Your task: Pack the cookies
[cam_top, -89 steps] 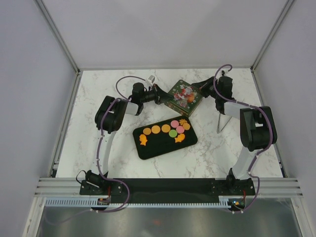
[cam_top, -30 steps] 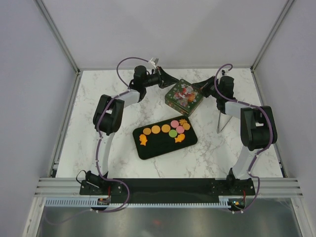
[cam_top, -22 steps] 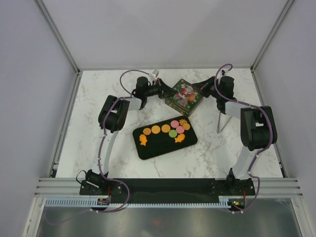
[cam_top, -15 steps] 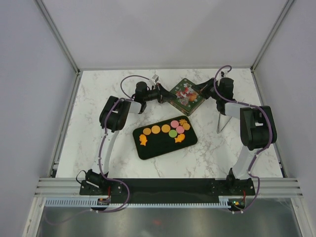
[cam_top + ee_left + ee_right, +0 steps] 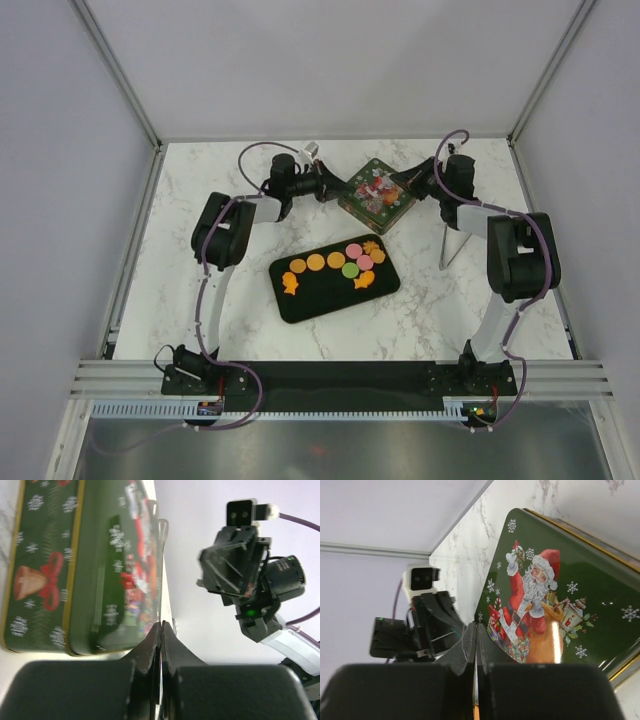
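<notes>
**Cookies on the tray, both grippers closed at the tin**

The cookies (image 5: 335, 260) lie on the black tray (image 5: 320, 300) near the middle of the marble counter (image 5: 180, 250). About ten pieces are visible. Four are orange rounds, with two pink, one green, two orange fish shapes and one orange flower shape. They sit in a loose row along the tray's far half, several touching or overlapping at its right end.

Both grippers are at the far side of the counter, well apart from the cookies and beyond the tray. Neither touches a cookie.

The left gripper (image 5: 335, 187) is closed, its fingers pressed together with nothing seen between them. In the left wrist view its tip (image 5: 161, 625) sits just beside the near edge of the green Christmas tin (image 5: 50, 580). Whether it touches the tin cannot be told.

The right gripper (image 5: 408, 182) is likewise closed on nothing visible. In the right wrist view its tip (image 5: 475, 626) lies at the edge of the tin's Santa-printed lid (image 5: 540, 595). Contact there cannot be confirmed.

In the top view the tin (image 5: 376, 195) stands between the two grippers, the left gripper at its left corner and the right gripper at its right corner. The tray lies on the near side of the tin, close to it but apart
</notes>
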Robot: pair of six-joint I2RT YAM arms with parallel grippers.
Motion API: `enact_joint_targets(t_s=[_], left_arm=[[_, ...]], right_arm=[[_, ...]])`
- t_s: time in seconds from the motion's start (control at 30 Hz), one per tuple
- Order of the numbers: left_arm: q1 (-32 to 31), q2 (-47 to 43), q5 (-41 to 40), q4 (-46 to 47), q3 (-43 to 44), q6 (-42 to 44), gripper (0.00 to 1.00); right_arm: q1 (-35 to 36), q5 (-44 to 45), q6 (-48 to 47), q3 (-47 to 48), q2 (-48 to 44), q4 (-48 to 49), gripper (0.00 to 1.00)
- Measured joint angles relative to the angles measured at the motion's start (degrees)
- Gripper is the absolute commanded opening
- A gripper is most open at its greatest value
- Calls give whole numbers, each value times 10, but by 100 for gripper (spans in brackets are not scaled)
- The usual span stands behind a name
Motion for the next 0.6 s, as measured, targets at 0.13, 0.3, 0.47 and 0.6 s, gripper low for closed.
enact_joint_targets(t_s=[0.13,0.3,0.47,0.6], left_arm=[[6,-67,-6,-76,0,48,32],[9,-219,-78,-224,-12,152,100],[3,-434,-186,-326,-121,245,100],[-14,-588,-262,-390,-234,300,100]], right_arm=[[-6,14,-41,24,-12,-62,32],[-6,68,-118,64,-80,-181,85],[-6,145,-196,61,-218,-266,98],[-6,203,-233,3,-361,-292,98]])
